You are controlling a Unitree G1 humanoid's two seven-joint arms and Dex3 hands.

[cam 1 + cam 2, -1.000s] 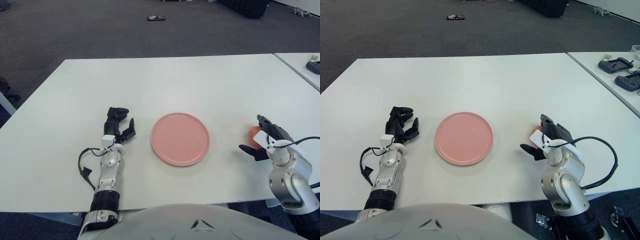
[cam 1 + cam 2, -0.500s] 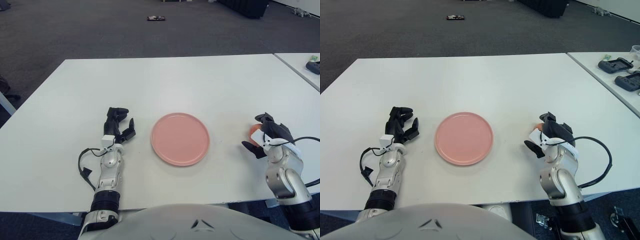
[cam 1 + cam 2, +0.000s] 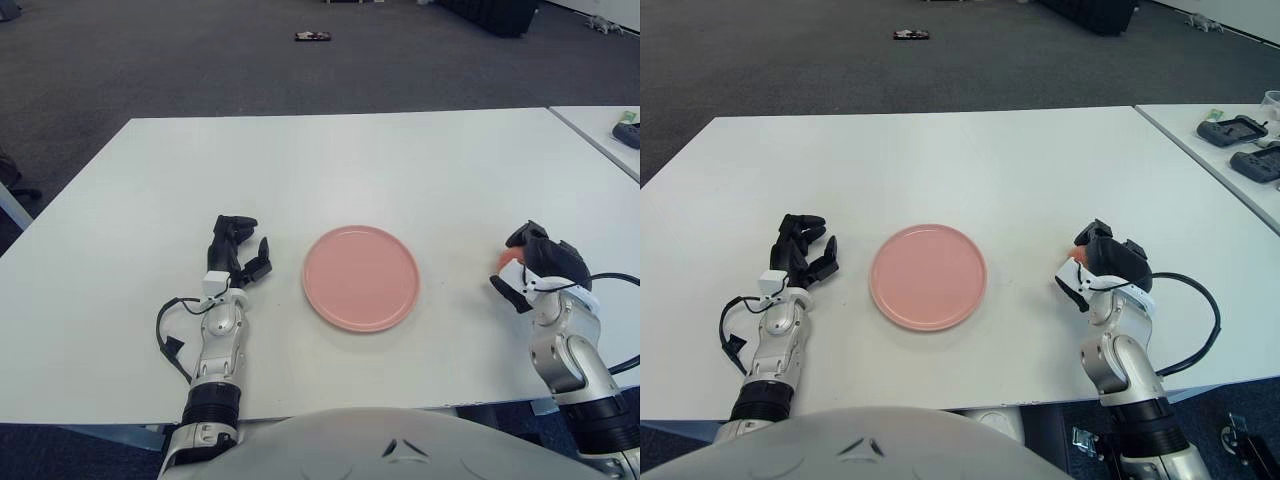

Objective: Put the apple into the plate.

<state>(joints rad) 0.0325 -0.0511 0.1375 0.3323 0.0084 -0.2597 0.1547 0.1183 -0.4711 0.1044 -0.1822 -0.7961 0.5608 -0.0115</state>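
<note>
A broad white rectangular table filled most of both views, standing on a dark grey carpeted floor. A second white table stood just beside its right edge, carrying a few dark handheld devices.

Near the middle of the main table lay a round, flat pink plate, with nothing on it.

The left hand, black-fingered on a white and silver forearm, showed to the left of the plate, near it but not touching it. Its fingers were loosely curled and slightly apart, holding nothing. A black cable looped beside its wrist.

The right hand was to the right of the plate, well apart from it, at about the same depth on the table. Its black fingers were curled over and clamped around a small red-orange apple, so that only a sliver of the fruit showed on the side facing the plate. The apple was thus in the right hand's grip, to the right of the plate and not on it; whether it touched the tabletop could not be told. A black cable arced out from the right forearm.

Far back on the floor lay a small dark object, too small to identify.
</note>
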